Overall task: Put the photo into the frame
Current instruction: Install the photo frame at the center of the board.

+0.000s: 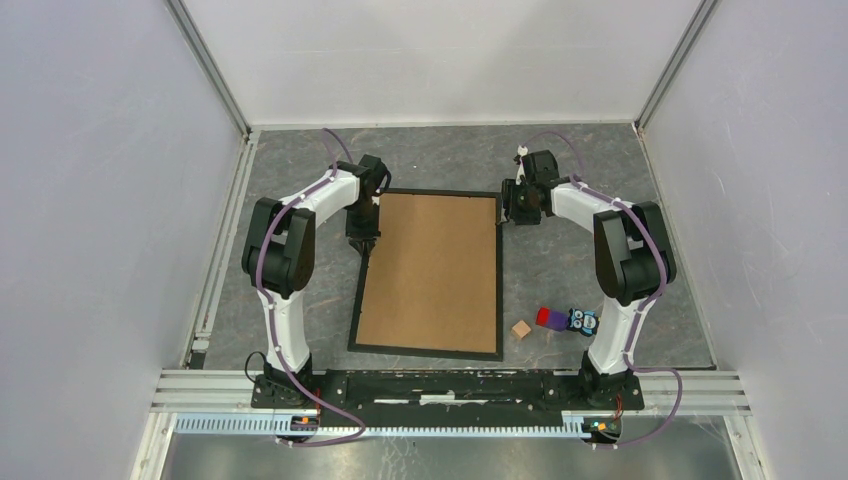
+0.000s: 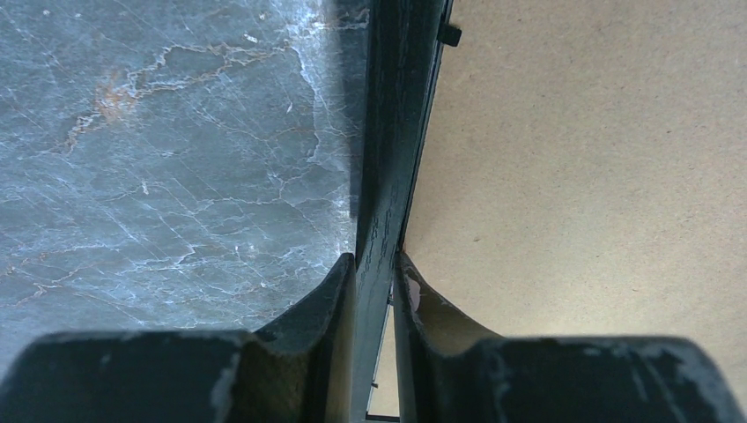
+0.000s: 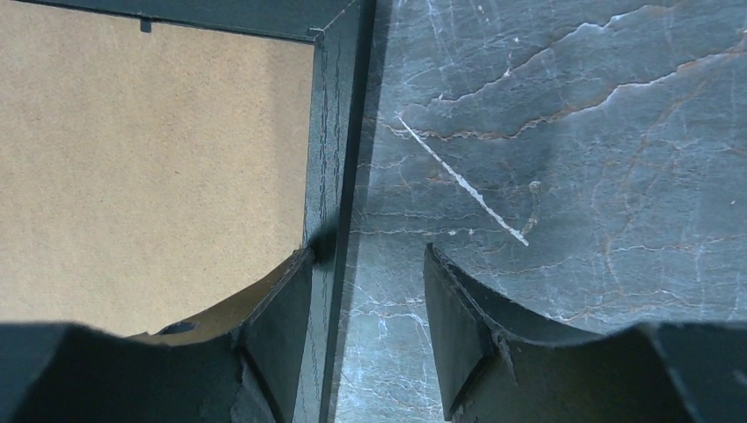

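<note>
Jaws of the left gripper (image 2: 374,264) are nearly closed, pinching the left rail of the frame (image 1: 357,300). The right gripper (image 3: 368,264) gapes wide and holds nothing, with one finger (image 3: 277,326) over the frame's right rail and the other above the table (image 1: 570,260). The frame lies flat mid-table, with a brown backing board (image 1: 430,265) inside it.

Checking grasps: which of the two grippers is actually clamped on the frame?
The left gripper: its fingers pinch the left rail of the frame. The right gripper is open at the right rail, holding nothing.

left jaws clamped, right jaws apart
</note>
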Action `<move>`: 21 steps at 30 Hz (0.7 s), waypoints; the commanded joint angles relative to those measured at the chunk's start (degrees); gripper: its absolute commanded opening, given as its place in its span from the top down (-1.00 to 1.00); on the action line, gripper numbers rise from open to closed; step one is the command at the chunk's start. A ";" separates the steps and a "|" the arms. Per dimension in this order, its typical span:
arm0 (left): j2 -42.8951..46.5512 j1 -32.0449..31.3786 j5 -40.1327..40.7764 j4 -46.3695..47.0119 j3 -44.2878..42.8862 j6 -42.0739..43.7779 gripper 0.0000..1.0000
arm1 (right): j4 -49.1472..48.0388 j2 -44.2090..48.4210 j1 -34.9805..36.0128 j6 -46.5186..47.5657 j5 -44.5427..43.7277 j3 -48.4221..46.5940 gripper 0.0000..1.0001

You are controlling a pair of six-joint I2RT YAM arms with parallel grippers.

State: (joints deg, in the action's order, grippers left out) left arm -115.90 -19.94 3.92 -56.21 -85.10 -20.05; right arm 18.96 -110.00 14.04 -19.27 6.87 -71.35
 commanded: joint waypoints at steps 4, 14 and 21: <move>-0.57 0.11 -1.37 1.63 0.58 1.60 0.49 | 0.14 -1.31 0.42 0.59 1.64 -0.08 -0.10; -0.65 -0.01 -1.50 1.67 0.60 1.60 0.51 | 0.06 -2.09 0.46 0.80 0.43 -0.18 -0.10; -0.75 -0.08 -1.50 1.62 0.56 1.77 0.52 | 1.67 -3.69 0.45 0.58 -2.86 -2.14 -0.09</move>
State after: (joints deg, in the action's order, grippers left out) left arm -115.90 -19.94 3.86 -56.18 -85.10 -20.05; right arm 18.79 -110.69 14.24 -19.25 7.70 -71.57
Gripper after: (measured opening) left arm 0.246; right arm 0.547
